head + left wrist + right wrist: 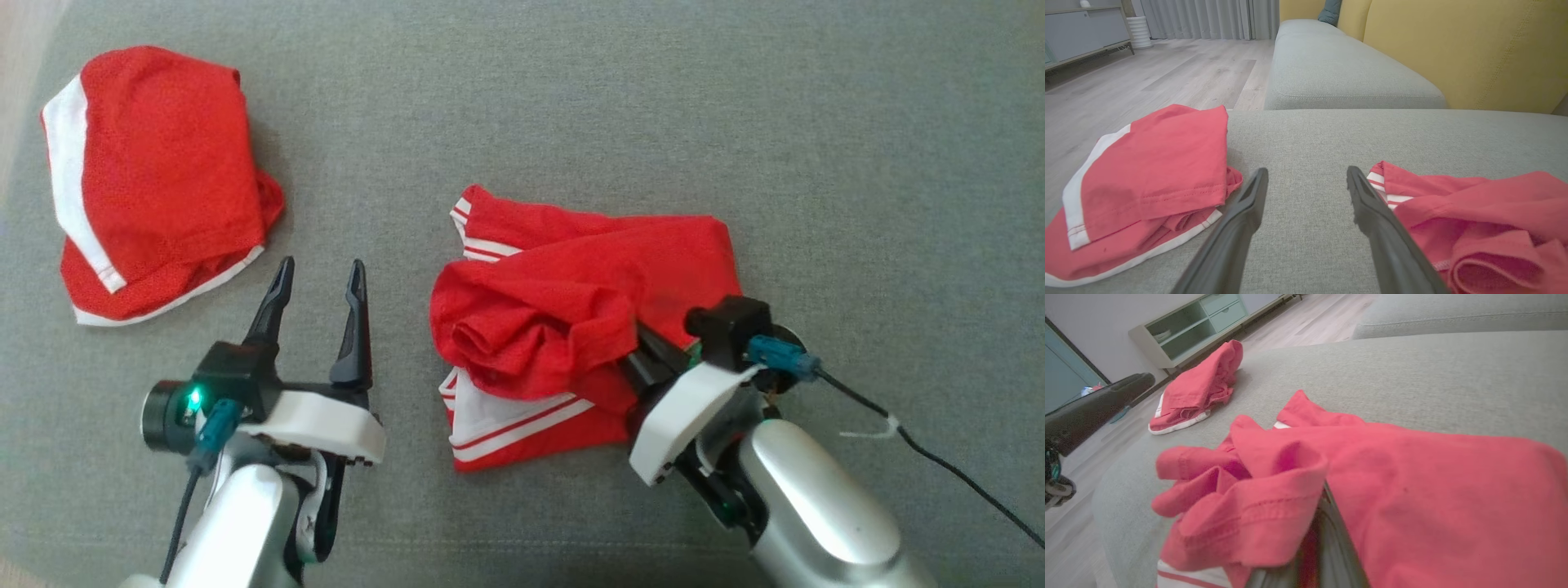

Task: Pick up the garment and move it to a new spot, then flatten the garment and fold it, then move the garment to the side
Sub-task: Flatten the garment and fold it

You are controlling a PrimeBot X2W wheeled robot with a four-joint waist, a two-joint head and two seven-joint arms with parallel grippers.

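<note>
The garment (571, 269), red with white stripes, lies crumpled in the middle of the grey sofa seat (735, 122). My right gripper (642, 341) is shut on its lower right fold, and cloth drapes over the fingers and hides their tips. The right wrist view shows the garment (1412, 477) bunched around the dark fingers (1327, 543). My left gripper (318, 273) stands open just left of the garment, holding nothing. Seen from the left wrist, the open gripper (1307, 171) points across bare cushion, with the garment (1474, 200) beside its right finger.
A second red garment (155, 163) with white trim lies folded at the seat's far left corner (1155, 163) (1196, 392). A yellow backrest (1453, 49) borders the seat. Wooden floor (1147, 73) drops off beyond the left edge. A black cable (939, 457) trails from the right wrist.
</note>
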